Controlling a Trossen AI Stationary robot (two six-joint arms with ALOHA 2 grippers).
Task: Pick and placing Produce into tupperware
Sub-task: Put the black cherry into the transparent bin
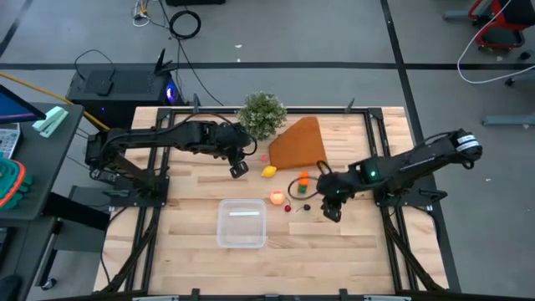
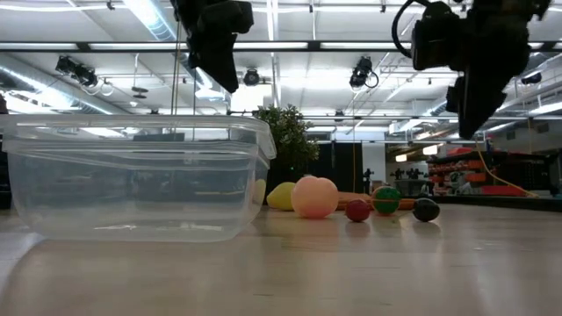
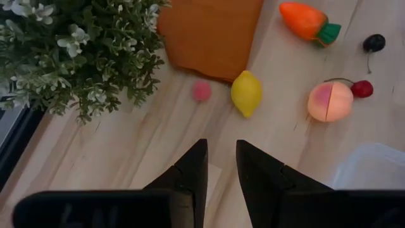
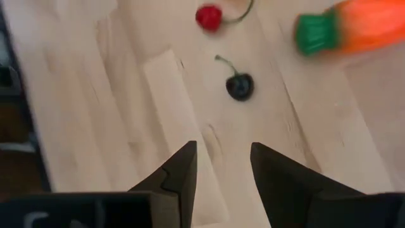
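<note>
The produce lies on the wooden table past the clear tupperware: a yellow lemon, a peach-pink ball, an orange carrot, a red cherry and a dark cherry. A small pink ball rests by the orange wedge. My left gripper hangs above the table on the near left of the lemon, open, nothing between its fingers. My right gripper hovers to the right of the dark cherry, open and holding nothing.
A bushy green plant and a big orange-brown wedge stand at the table's far side behind the produce. The tupperware holds nothing. Bare wood lies to the right of it and along the near edge.
</note>
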